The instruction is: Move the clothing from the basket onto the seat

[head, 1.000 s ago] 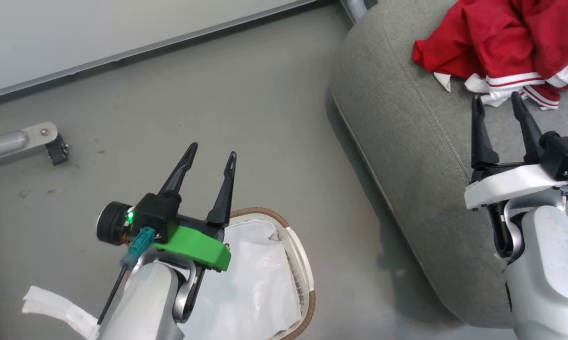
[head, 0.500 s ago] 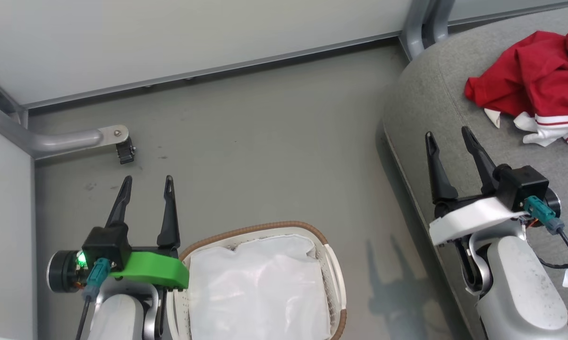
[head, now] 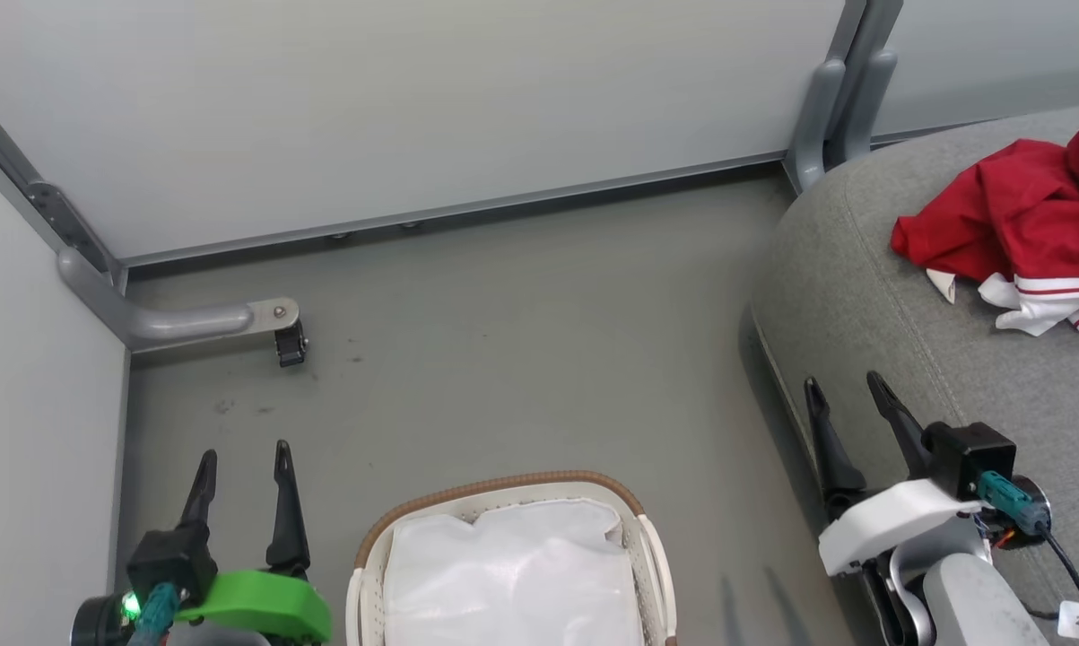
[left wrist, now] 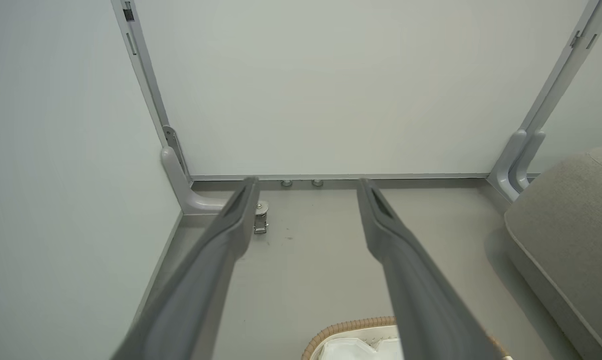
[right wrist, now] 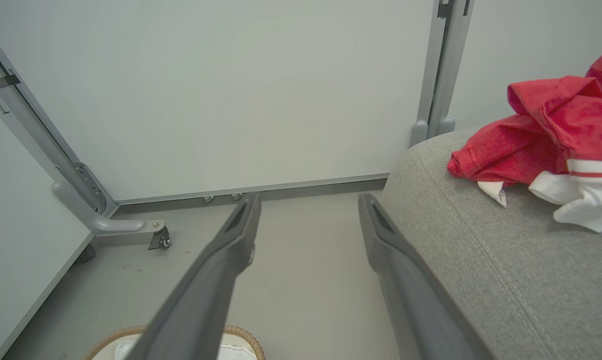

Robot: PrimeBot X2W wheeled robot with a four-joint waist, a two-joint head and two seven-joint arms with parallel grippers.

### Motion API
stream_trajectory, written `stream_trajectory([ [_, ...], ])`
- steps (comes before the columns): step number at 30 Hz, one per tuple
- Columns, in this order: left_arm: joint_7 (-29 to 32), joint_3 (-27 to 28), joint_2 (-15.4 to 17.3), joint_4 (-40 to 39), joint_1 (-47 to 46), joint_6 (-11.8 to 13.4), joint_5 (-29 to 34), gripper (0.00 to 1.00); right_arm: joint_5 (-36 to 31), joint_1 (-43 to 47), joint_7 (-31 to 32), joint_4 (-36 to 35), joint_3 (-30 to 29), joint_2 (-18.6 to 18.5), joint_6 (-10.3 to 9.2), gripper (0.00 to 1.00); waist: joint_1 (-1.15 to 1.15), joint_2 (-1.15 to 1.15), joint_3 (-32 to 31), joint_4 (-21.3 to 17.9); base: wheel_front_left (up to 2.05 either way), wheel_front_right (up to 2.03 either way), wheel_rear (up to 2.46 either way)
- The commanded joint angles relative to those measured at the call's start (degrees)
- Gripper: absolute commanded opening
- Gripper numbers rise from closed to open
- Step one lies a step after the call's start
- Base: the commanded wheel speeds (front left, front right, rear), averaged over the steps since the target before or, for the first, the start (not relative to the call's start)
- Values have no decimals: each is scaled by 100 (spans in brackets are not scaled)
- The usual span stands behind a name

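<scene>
Clothing (head: pixel 1014 211): crumpled red-and-white heap on the grey seat (head: pixel 862 296), toward its far right, touching neither gripper. Basket (head: pixel 503 482): on the floor (head: pixel 521 359) left of the seat, with a white liner cloth (head: pixel 512 574) inside. Right gripper (head: pixel 848 386): fingers spread, empty, at the seat's near edge, well apart from the heap. Left gripper (head: pixel 243 453): fingers spread, empty, just left of the basket. Against a second ago: head camera moved, so more wall (head: pixel 413 108) in frame; both grippers lower in frame, as wide as before; heap unchanged. Right wrist view: small white tag (right wrist: pixel 495 192) under the red fold. Left wrist view: seat corner and basket rim.
</scene>
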Motion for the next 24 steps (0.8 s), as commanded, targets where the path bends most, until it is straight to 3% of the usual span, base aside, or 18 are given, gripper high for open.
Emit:
stream_trajectory([
  [1,-2,18,1,-21,173,-50,-74,100,31,156,-10,40,-29,-25,-8,100,0,0,-176,12,0,0,0],
  [6,-2,21,3,-64,389,-206,-395,100,18,377,-10,85,-7,-25,-8,100,0,0,-299,16,0,0,0],
  [7,1,6,-4,-48,315,-195,-416,0,25,332,1,104,-11,-1,0,0,0,0,-266,11,0,0,0],
  [10,6,-5,-21,114,344,-195,-421,0,31,416,7,248,-11,34,0,0,0,0,-271,13,0,0,0],
  [24,423,152,-16,51,191,-260,-1904,0,1555,425,422,68,-169,24,-1,0,0,0,-302,45,0,0,0],
])
